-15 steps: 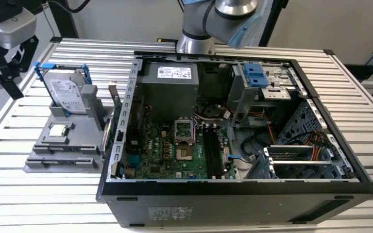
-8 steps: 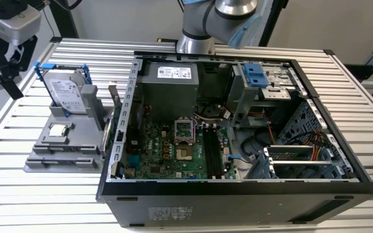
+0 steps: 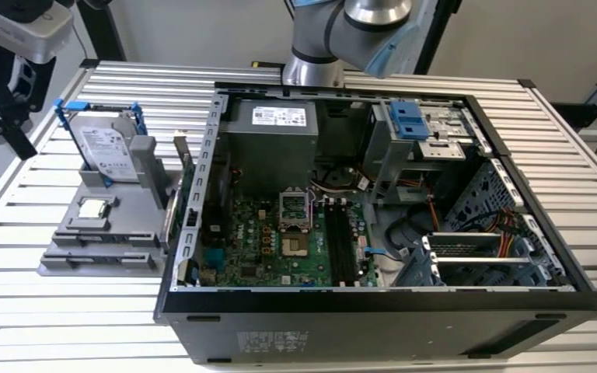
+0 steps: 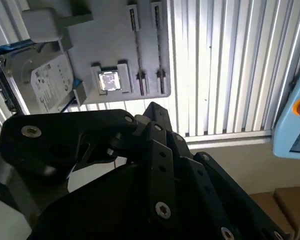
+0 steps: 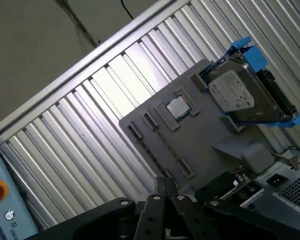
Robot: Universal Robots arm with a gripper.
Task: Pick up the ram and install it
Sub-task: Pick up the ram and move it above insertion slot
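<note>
Ram, one stick, shows in the exterior view as a thin dark sliver standing on edge in the slim holders at the near end of the grey fixture plate. It sits just to the near side of the processor chip. Its long axis seems to run left to right, toward the case's side wall, though it is too slim to be sure. The single gripper hangs above the slatted table near its edge on the exterior view's left. It is well apart from the ram. Its black fingers are closed with nothing held. The plate also carries one silver hard drive in a blue frame, leaning upright toward the table's far edge, and one square processor chip lying flat in a recess. In the second wrist view the slim holders run side by side across the plate beside the chip. Inside the case lies one green motherboard, and its long black slots hold no stick.
</note>
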